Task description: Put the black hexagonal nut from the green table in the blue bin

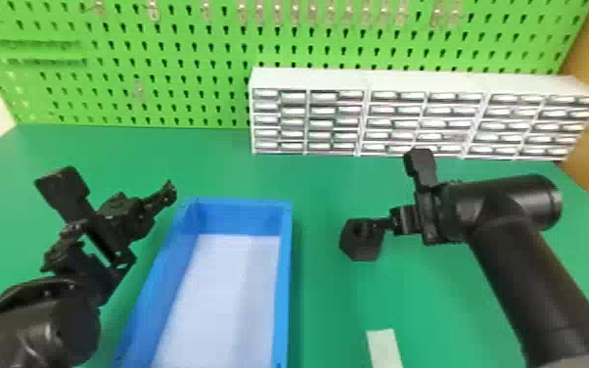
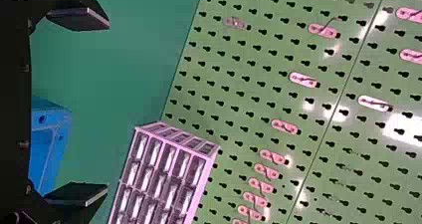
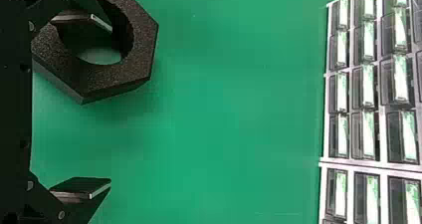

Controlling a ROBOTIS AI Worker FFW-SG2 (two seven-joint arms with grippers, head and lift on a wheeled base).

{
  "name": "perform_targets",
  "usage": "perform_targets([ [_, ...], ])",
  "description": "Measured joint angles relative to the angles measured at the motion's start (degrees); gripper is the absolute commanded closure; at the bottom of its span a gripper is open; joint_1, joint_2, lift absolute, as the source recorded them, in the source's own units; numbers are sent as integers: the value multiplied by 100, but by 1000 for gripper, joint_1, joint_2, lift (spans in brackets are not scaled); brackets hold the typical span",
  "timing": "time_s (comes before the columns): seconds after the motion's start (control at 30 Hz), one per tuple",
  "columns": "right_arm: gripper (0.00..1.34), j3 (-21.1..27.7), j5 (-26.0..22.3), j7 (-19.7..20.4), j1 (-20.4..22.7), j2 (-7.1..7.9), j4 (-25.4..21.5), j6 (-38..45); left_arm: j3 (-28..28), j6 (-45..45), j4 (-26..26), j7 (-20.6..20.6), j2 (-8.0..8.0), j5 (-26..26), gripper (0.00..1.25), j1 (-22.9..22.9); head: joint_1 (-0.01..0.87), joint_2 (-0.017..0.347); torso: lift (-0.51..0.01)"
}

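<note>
The black hexagonal nut (image 1: 363, 250) is right of the blue bin (image 1: 284, 274), by one finger of my right gripper (image 1: 392, 195). From the right wrist, the right gripper (image 3: 110, 104) stands open, one finger over the hole of the nut (image 3: 142, 57), the other well apart from it over green table. Whether that finger reaches into the hole I cannot tell. My left gripper (image 1: 113, 188) is beside the bin's far left corner; in its wrist view the left gripper (image 2: 108, 106) is open with nothing between its fingers, and part of the bin (image 2: 55, 118) shows behind them.
A white cabinet of small drawers (image 1: 367, 115) stands at the back right of the green table (image 1: 200, 166), before a green pegboard (image 1: 171, 63) with hooks. A pale strip (image 1: 384, 347) lies near the front, right of the bin. My right forearm crosses the table's right side.
</note>
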State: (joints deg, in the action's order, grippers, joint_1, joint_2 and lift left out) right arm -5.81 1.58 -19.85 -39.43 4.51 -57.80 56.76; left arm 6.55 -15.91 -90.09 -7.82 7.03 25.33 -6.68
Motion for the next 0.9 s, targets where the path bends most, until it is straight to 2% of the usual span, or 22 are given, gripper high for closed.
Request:
perform_targets([
  [0.9, 209, -23, 131, 7, 58, -18, 292, -615, -18, 0, 0, 0, 0, -2, 127, -29, 666, 32, -100],
])
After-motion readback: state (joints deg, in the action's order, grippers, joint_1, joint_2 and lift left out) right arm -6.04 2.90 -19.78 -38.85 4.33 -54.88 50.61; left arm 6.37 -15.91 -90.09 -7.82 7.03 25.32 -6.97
